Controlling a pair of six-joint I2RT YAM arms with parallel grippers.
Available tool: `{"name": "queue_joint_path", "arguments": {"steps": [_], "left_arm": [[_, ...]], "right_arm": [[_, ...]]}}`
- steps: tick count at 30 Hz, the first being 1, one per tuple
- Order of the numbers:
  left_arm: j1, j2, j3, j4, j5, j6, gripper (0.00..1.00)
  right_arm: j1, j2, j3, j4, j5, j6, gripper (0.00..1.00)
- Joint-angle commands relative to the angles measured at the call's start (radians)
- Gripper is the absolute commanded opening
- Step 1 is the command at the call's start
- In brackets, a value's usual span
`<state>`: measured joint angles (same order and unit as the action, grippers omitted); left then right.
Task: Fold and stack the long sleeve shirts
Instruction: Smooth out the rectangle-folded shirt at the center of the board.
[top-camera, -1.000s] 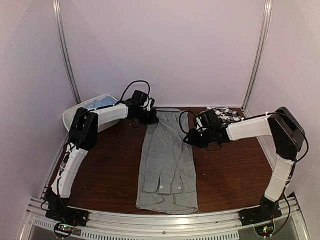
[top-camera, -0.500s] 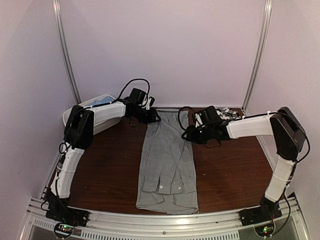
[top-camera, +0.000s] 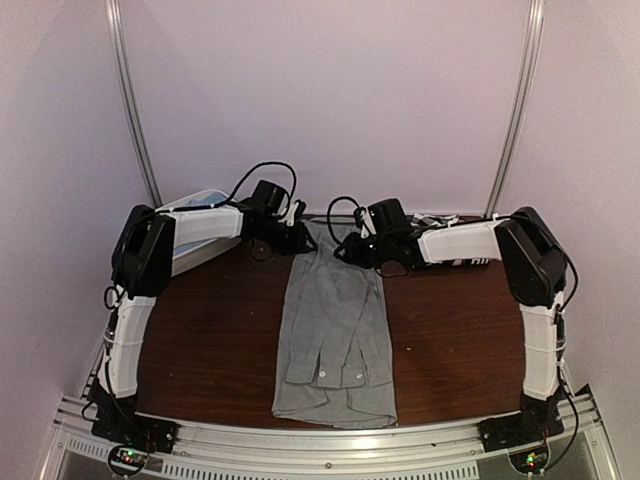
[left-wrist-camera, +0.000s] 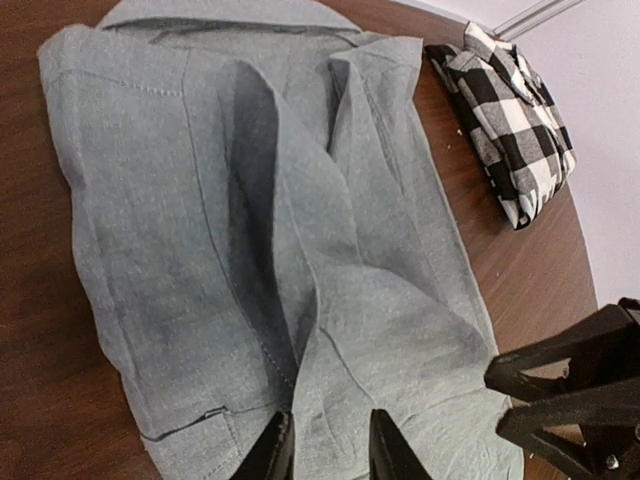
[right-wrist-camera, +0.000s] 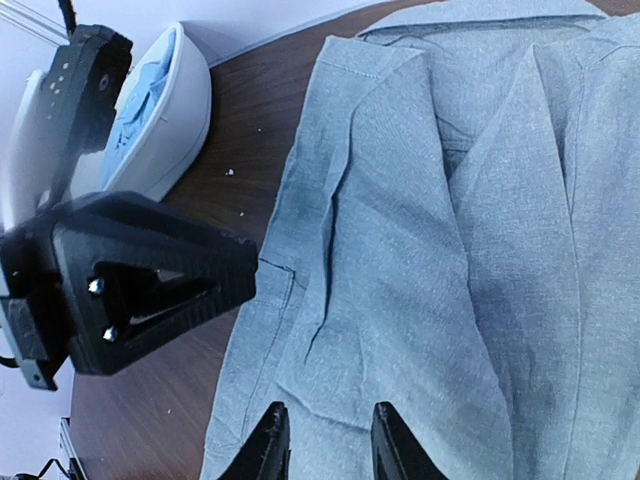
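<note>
The grey long sleeve shirt (top-camera: 335, 330) lies folded into a narrow strip down the middle of the table, collar end farthest from the arm bases. My left gripper (top-camera: 304, 240) is at its far left corner and my right gripper (top-camera: 346, 250) is at its far edge, close beside it. In the left wrist view the left gripper (left-wrist-camera: 328, 455) is open over the flat grey cloth (left-wrist-camera: 250, 230). The right gripper (right-wrist-camera: 325, 445) is likewise open above the grey cloth (right-wrist-camera: 480, 250). The checked shirt (left-wrist-camera: 510, 120) lies folded at the back right. A light blue shirt (right-wrist-camera: 140, 100) sits in the tub.
The white tub (top-camera: 190, 215) stands at the back left corner, partly under the left arm. The checked shirt (top-camera: 440, 220) is mostly hidden behind the right arm. Dark wooden table (top-camera: 220, 340) shows on both sides of the grey shirt. Walls enclose the back and sides.
My right arm has swung left and back, from the shirt's right edge to its far end. The left gripper has opened from shut and hardly moved.
</note>
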<state>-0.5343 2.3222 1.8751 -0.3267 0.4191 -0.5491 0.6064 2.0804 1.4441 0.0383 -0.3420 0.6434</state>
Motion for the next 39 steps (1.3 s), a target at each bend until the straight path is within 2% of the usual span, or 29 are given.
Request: {"name": "queue_joint_path", "arguments": {"steps": [1,8,20,26,39], "left_arm": [[-0.006,-0.043,-0.034,0.052,0.052,-0.008,0.27],[-0.007,-0.124,-0.153,0.052,0.048,-0.006,0.27],[-0.007,-0.236,-0.362,0.103,0.049,-0.011,0.27],[-0.016,-0.272,-0.411,0.123,0.054,-0.024,0.27],[-0.018,-0.434,-0.603,0.135,0.077,-0.045,0.27]], "right_arm": [[-0.007,0.069,0.047,0.004,0.019,0.020,0.30],[-0.048,0.068,-0.096,0.047,0.057,0.091,0.29],[-0.041,-0.030,-0.088,0.020,0.034,0.050,0.34],[-0.018,0.008,0.014,0.055,-0.031,0.025,0.34],[-0.021,0.284,0.320,0.102,-0.107,0.084,0.24]]}}
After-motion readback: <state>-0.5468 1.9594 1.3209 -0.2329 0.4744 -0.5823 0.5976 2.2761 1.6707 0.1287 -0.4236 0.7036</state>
